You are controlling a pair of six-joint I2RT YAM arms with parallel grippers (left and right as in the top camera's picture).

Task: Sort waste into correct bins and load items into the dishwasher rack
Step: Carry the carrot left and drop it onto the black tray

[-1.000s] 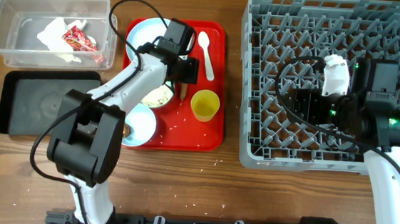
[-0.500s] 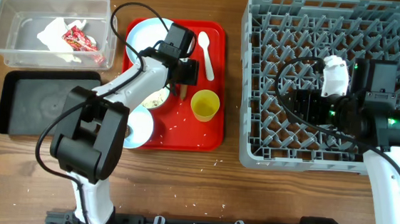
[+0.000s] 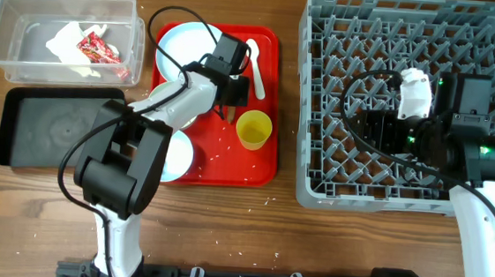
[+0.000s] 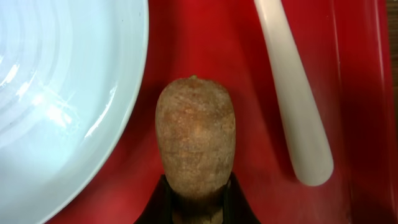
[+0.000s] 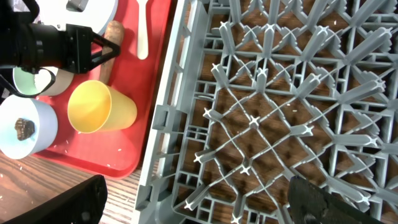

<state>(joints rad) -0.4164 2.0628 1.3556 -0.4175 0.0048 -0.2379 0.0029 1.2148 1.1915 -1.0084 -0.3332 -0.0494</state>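
In the left wrist view the brown carrot-like stick (image 4: 196,140) lies on the red tray between the pale blue plate (image 4: 56,93) and the white spoon (image 4: 292,106). My left gripper (image 4: 196,208) is shut on its near end. From the right wrist view the same gripper (image 5: 102,53) pinches the stick (image 5: 114,30) beside the yellow cup (image 5: 99,109). The blue bowl (image 5: 25,134) holds a small brown lump (image 5: 23,126). The green bowl (image 5: 31,81) is partly hidden by the arm. My right gripper (image 5: 199,205) hangs open over the dishwasher rack (image 3: 399,7).
The clear tub (image 3: 23,72) at far left holds a crumpled napkin (image 3: 65,40) and a red wrapper (image 3: 95,50). The black tray (image 3: 44,131) lies just in front of it. Rice grains (image 3: 220,150) are scattered on the red serving tray (image 3: 245,169) and the table.
My left gripper has shifted a little right along the tray and closed on the brown stick. The right arm has not moved.
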